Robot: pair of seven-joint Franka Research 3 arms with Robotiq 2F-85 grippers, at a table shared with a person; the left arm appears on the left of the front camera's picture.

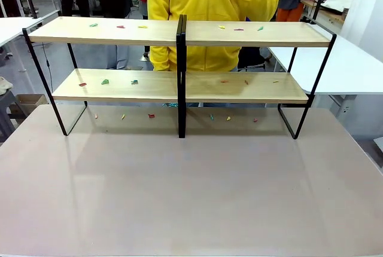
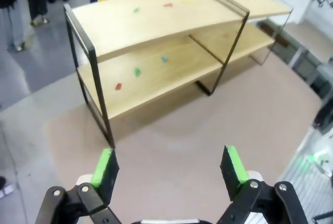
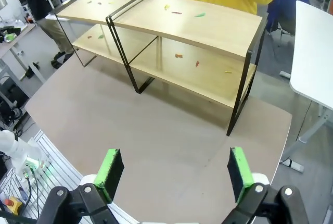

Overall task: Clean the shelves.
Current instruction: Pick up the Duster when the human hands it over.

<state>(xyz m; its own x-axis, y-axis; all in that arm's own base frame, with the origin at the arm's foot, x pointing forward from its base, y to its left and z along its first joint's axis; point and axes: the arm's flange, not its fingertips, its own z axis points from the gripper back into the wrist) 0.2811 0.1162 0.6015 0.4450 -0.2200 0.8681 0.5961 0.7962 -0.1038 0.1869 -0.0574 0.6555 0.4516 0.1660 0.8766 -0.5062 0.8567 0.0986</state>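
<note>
While left gripper [image 2: 169, 157] and right gripper [image 3: 174, 157] gape, shelves [image 1: 157, 85] dotted with scraps [image 1: 105, 81].

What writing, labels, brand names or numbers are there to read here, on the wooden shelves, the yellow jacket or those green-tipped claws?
There is no readable text in any of the views.
The shelves: boards and black frame carry no print.
The coloured scraps on them: too small to tell any marks.
The person's yellow top: plain where it shows.
The left gripper and the right gripper: no lettering on what shows of them.
</note>
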